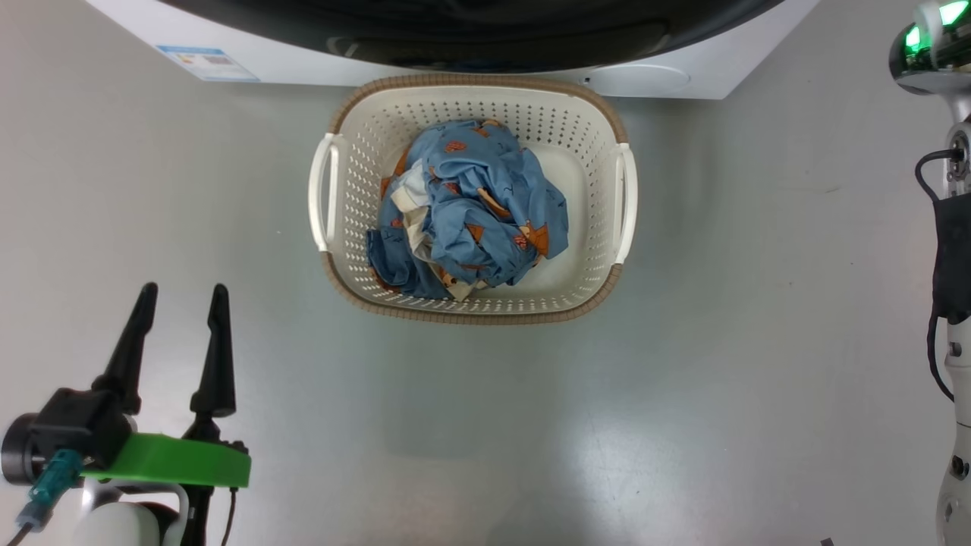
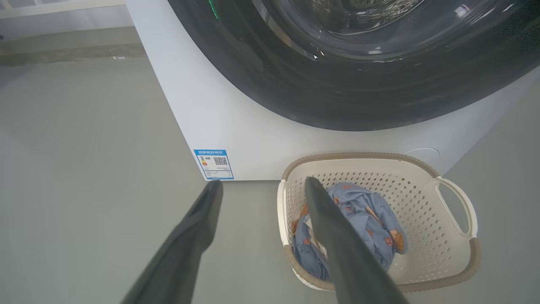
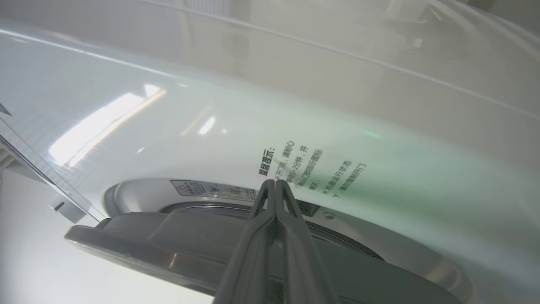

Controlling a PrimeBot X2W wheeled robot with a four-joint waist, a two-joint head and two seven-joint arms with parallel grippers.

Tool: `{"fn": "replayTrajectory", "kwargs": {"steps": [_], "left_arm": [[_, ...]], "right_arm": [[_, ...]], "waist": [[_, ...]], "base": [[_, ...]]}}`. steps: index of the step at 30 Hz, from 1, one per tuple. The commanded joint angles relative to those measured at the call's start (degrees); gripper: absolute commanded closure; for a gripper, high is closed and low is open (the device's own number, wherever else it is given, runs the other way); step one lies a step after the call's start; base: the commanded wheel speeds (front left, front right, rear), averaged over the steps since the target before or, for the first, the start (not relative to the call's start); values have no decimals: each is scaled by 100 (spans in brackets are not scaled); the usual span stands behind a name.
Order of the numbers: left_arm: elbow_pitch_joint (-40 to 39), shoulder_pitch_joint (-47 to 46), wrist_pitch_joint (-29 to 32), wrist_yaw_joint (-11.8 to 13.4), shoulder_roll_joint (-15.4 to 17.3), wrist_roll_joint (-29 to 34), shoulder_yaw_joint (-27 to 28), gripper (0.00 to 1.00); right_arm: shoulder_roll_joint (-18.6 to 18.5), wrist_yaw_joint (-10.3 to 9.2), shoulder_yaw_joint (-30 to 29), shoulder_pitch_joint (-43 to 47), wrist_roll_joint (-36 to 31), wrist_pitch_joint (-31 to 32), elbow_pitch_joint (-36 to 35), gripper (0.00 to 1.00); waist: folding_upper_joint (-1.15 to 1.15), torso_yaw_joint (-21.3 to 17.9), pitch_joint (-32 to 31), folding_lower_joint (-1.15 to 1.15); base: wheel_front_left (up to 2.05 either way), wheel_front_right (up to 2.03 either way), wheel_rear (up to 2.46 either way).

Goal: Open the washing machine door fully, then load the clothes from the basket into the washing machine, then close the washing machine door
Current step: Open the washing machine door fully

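A pale grey, glossy floor (image 1: 485,425) runs up to one big white box-shaped washing machine (image 2: 236,126) with a blue label sticker (image 2: 213,164) low on its front. Its large round glossy black door (image 2: 337,97) bulges above one small cream-white perforated plastic basket (image 1: 478,78) with a brown rim. The basket stands just before the machine and holds a single bundle of blue printed clothes (image 1: 470,205). The left gripper (image 1: 184,290) hangs over bare floor, fingers spread wide and empty. The right gripper (image 3: 275,182) has its fingers pressed together, gripping nothing, tips near black printed lettering (image 3: 312,169) above the door's edge.
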Motion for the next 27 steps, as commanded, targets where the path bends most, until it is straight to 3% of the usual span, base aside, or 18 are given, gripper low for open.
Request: {"fn": "replayTrajectory", "kwargs": {"steps": [1, 27], "left_arm": [[-61, 10, -37, -9, 130, 3, 178, 0], [136, 189, -37, -9, 264, 99, -156, 0]], "right_arm": [[66, 10, 99, -66, -2, 68, -118, 100], [-288, 10, 232, -583, 42, 796, 104, 100]], "waist": [[0, 23, -2, 0], [0, 214, 67, 0]], "base": [[0, 0, 0], [0, 0, 0]]}}
